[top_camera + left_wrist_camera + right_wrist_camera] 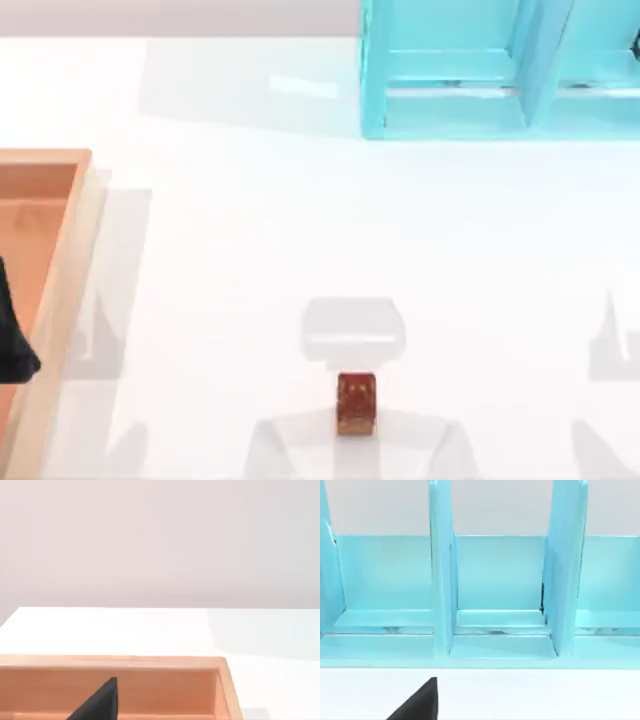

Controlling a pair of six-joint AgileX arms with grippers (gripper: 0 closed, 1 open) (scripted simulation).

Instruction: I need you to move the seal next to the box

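Note:
The seal [356,403] is a small reddish-brown block with golden speckles. It lies on the white table near the front edge, a little right of the middle. The box [62,290] is a shallow wooden tray with pale rims and an orange floor, at the table's far left. My left arm [12,340] hangs as a dark shape over the box's inside, far left of the seal. In the left wrist view a dark part of my left gripper [100,704] shows against the box's inside. A dark part of my right gripper [420,704] faces the shelf.
A cyan-blue shelf [500,80] with upright dividers [440,580] stands at the back right of the table. White tabletop [250,230] stretches between the box, the shelf and the seal. Faint grey shadows lie around the seal and at the front right.

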